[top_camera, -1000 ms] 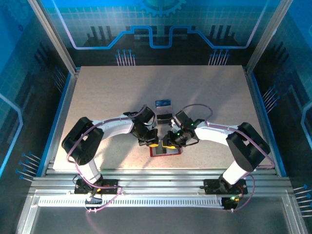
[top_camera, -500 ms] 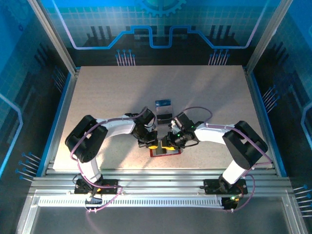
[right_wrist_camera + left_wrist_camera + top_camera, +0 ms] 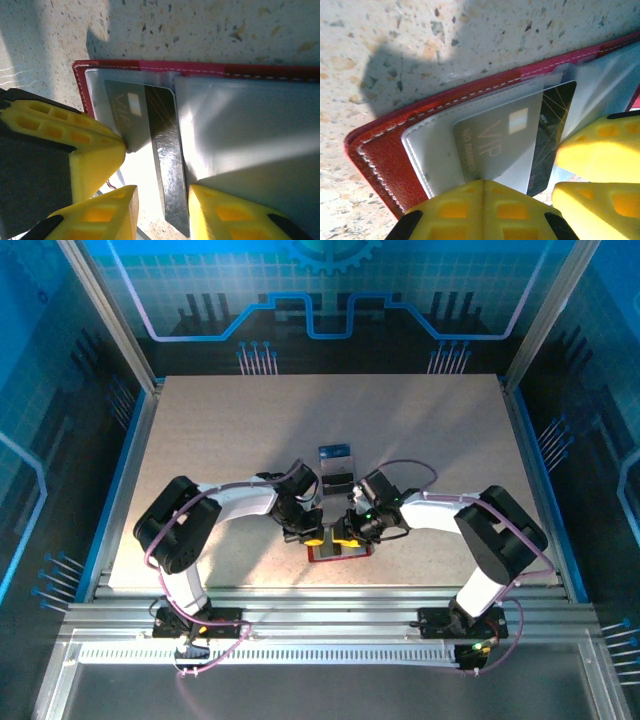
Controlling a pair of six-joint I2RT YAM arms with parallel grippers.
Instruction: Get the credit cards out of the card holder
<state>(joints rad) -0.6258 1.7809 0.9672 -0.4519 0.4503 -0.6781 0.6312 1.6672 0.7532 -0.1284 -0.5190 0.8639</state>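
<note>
One card pokes out of its pocket in the card holder [image 3: 380,165], and much of it is lost to us. Its grey part [image 3: 495,145], marked VIP and under the frosted pocket, has its lower edge under the left gripper [image 3: 480,210]. The same card's uncovered part shows as a dark narrow strip right of centre in the left wrist view. The holder itself runs off that frame's right edge. From above, the two wrists cover most of it, and we see a red sliver just below the centre of the frame.

The left gripper's yellow fingers are pressed together, their tip against the card's grey part; we cannot make out whether anything is nipped between them. The right gripper [image 3: 162,210] stands partly spread, with the card's free end lying between its fingers. One finger touches the card's edge, but we cannot tell whether it grips.

The holder lies open on a pale speckled tabletop [image 3: 220,440], low in the overhead frame. Aluminium rails and blue printed walls surround the table. Just above the holder lie a blue card [image 3: 336,453] and a black card [image 3: 338,481], close together.

The holder looks like red leather with white stitching and a rounded corner. Its pockets are smooth and pale grey. Fine gold lines cross the card's dark part.
</note>
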